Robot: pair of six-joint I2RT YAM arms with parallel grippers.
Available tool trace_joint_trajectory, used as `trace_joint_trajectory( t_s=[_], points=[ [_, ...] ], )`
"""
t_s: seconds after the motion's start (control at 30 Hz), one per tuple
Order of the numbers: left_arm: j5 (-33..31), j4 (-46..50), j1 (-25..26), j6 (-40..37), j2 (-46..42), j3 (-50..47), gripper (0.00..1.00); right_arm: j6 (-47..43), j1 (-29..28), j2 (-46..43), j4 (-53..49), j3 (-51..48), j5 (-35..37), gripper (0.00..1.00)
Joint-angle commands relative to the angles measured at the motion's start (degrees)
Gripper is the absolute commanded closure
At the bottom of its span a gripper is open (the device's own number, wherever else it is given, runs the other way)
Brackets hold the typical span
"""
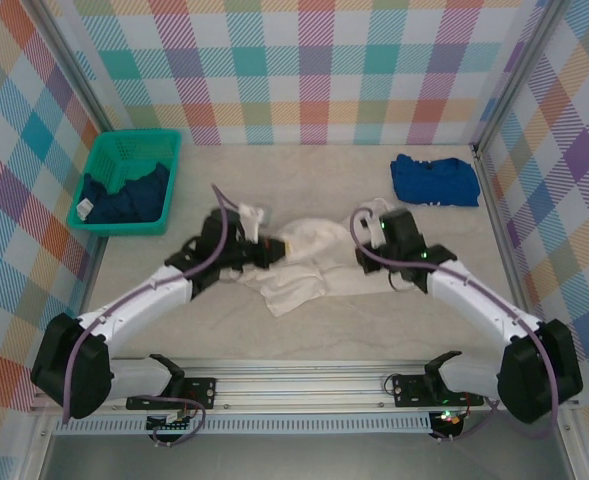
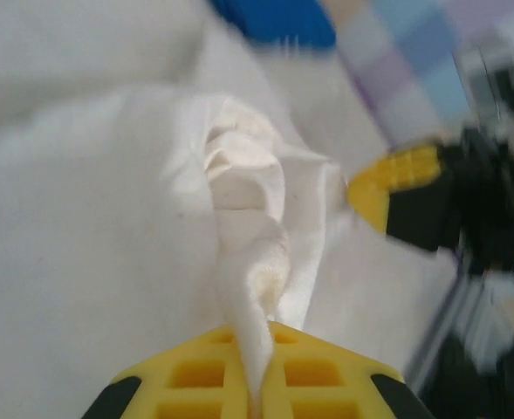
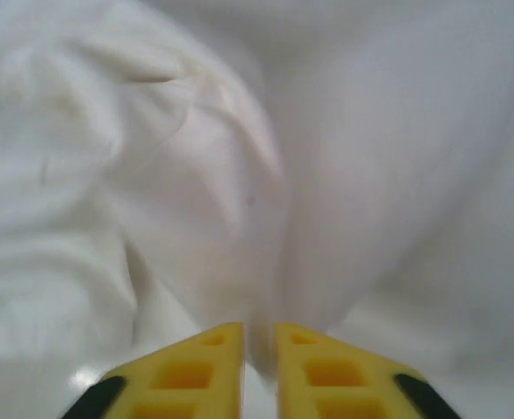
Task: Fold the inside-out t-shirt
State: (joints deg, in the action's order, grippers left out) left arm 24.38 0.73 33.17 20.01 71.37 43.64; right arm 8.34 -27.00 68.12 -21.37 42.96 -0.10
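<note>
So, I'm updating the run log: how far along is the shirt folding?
Done: no fold shows yet; the t-shirt lies crumpled mid-table. In hand: the left end effector pinches a ridge of its cloth, and the right end effector pinches another bunch on the opposite side. To do: spreading it flat, then every fold.

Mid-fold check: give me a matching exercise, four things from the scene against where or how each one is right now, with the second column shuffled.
Things:
1. white t-shirt
2. bright blue shirt
3. green basket
4. left gripper

Place or state:
a. lying at the far right of the table
b. shut on a ridge of white fabric
c. crumpled in the middle
d. at the far left, with a dark navy garment inside

Pairs: 1-c, 2-a, 3-d, 4-b
</note>
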Motion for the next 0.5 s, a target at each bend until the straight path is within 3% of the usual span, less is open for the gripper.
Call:
trace_joint_trajectory(
  t_s=[0.0, 0.1, 0.23, 0.33, 0.47],
  points=[
    [-2.41, 3.35, 1.24, -0.91, -2.40, -6.51, 0.86, 8.52, -0.22, -3.29, -1.33, -4.88, -3.92, 0.68],
    [-4.48, 5.64, 1.29, -0.71, -5.67, -8.91, 0.70, 8.18, -0.37, -4.53, 0.06, -4.09, -6.73, 0.57],
    [-7.21, 8.90, 1.32, -0.51, -8.36, -7.51, 0.54, 9.35, -2.25, -0.82, 2.20, -0.17, -9.23, 0.52],
    [-8.23, 10.41, 2.97, 0.10, -7.40, -5.57, 0.50, 9.25, -5.33, 4.09, 2.81, 3.17, -8.60, 0.50],
    [-12.78, 13.64, 9.02, -0.75, -3.73, -2.02, 0.47, 10.05, -9.80, 8.42, 4.10, 4.72, -8.34, 0.50]
  ],
)
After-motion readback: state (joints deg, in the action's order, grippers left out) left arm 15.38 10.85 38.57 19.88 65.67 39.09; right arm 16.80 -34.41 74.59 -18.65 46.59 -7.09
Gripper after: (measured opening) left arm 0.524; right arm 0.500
